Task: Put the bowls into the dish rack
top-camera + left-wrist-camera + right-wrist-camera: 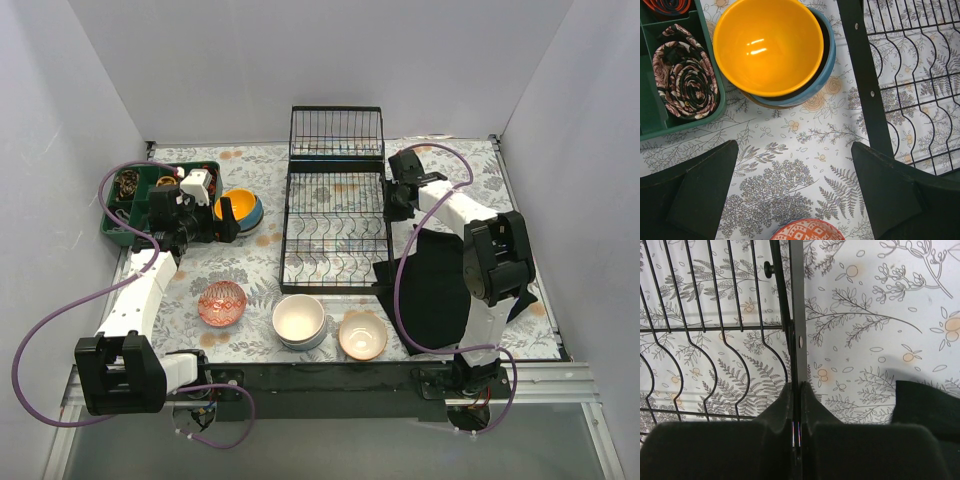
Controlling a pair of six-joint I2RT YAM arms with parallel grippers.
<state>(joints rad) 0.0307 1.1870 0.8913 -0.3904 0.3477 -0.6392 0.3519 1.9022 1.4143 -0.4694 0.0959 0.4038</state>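
Note:
The black wire dish rack (335,215) stands mid-table with no bowls in it. An orange-yellow bowl (238,207) sits nested in a blue bowl at the rack's left. A red-patterned bowl (222,303), a cream-white bowl (299,318) stacked on another, and a tan bowl (362,336) stand near the front. My left gripper (226,218) is open and empty, just short of the orange bowl (767,45), with the blue bowl (826,60) under it and the red bowl (807,231) below. My right gripper (796,390) is shut on the rack's right side rail (796,335).
A green compartment tray (150,195) with rolled patterned items (687,82) stands at the far left. A black cloth (432,290) lies right of the rack, under my right arm. White walls enclose the table on three sides.

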